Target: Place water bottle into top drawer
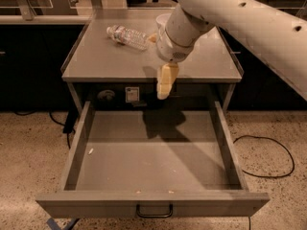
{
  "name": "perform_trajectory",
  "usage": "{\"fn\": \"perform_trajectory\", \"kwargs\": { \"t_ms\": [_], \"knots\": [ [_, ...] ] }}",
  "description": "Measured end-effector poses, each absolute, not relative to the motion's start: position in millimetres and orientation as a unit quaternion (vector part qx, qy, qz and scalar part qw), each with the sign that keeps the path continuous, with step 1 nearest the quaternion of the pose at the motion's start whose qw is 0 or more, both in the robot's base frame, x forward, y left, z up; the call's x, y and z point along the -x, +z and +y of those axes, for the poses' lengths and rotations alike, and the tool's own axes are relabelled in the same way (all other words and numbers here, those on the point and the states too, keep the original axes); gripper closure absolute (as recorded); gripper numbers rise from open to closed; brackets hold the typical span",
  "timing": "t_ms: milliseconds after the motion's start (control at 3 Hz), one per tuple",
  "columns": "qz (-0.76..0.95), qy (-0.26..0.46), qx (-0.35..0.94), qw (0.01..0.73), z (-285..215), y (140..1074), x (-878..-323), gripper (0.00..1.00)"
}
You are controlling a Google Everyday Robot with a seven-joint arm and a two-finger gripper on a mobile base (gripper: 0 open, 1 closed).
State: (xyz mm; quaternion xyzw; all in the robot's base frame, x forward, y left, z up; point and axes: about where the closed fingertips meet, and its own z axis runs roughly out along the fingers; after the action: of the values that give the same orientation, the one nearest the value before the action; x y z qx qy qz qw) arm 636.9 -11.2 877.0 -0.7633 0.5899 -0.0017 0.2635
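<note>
— What does the camera view give you on the arm?

— I see the white arm (249,23) come in from the upper right and bend down over the front edge of the table (206,63). The gripper (163,93) hangs pointing down at a slant, just in front of that edge and above the back part of the open drawer (96,204).

— And the claw?

— Its two pale fingers (165,78) are wide open, though they overlap in this view, with nothing between them.

— Where is the water bottle?

— The water bottle (127,36) lies on its side on the tabletop, back left, apart from the gripper. A white bowl (162,20) sits just to its right, half hidden behind the wrist.

— The drawer?

— Pulled well out, handle (154,211) at the front centre. I see the arm's shadow on its floor and a few pale specks. A black cable (268,169) loops on the floor to the right.
</note>
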Motion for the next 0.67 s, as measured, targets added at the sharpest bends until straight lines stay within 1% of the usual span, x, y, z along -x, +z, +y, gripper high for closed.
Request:
{"fn": "perform_trajectory", "kwargs": {
  "t_ms": [333,667],
  "knots": [
    [0.567,-0.028,0.782,0.258,-4.6,881.8,-667.3,0.00],
    [0.542,-0.017,0.807,0.233,-0.2,872.2,-694.6,0.00]
  ]
}}
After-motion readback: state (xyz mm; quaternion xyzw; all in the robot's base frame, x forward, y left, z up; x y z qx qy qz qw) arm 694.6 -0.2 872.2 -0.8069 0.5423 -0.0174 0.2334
